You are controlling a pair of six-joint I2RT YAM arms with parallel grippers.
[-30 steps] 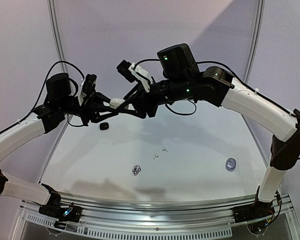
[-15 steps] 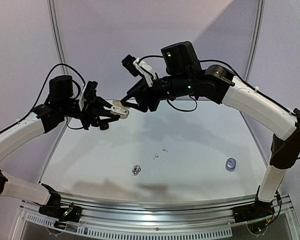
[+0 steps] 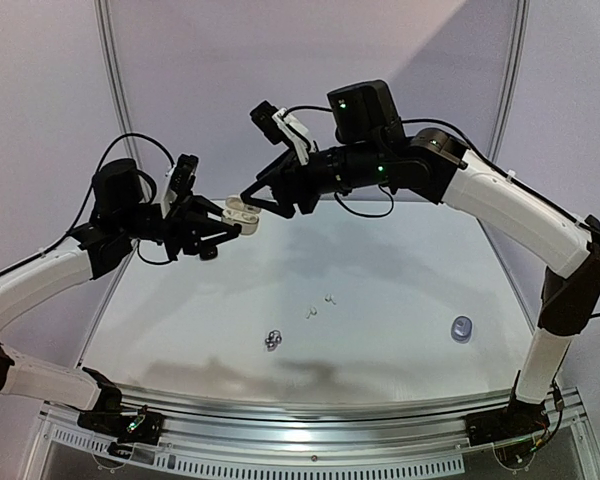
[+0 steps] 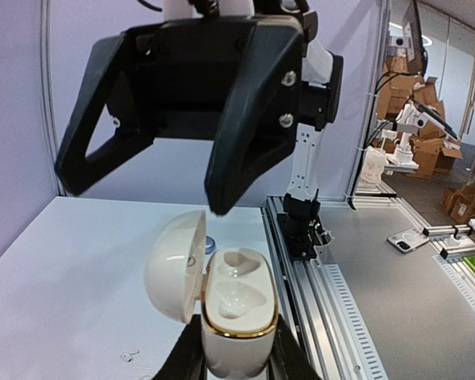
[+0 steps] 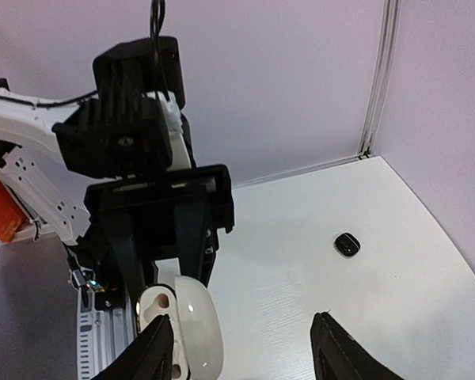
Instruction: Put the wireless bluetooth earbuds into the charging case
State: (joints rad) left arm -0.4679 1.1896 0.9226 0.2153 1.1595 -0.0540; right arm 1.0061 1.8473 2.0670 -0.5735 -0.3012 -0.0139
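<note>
Above the white table (image 3: pixel 400 270), a glossy white pebble-shaped charging case with a gold rim (image 4: pixel 236 305) is being pinched, lid open, by the left gripper (image 3: pixel 228 222). The jaws of the right gripper (image 5: pixel 243 348) are being held spread just over it, empty. On the table, well apart from the case, tiny white earbuds (image 3: pixel 309 312) and silvery-grey earbuds (image 3: pixel 272 341) are lying. They are being judged light, hard and slippery, probably best pinched gently across the rounded body.

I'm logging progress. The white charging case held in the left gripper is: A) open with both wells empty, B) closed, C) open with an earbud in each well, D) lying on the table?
A: in the left wrist view the white charging case, clamped in the left gripper, has its lid open and both wells bare.
</note>
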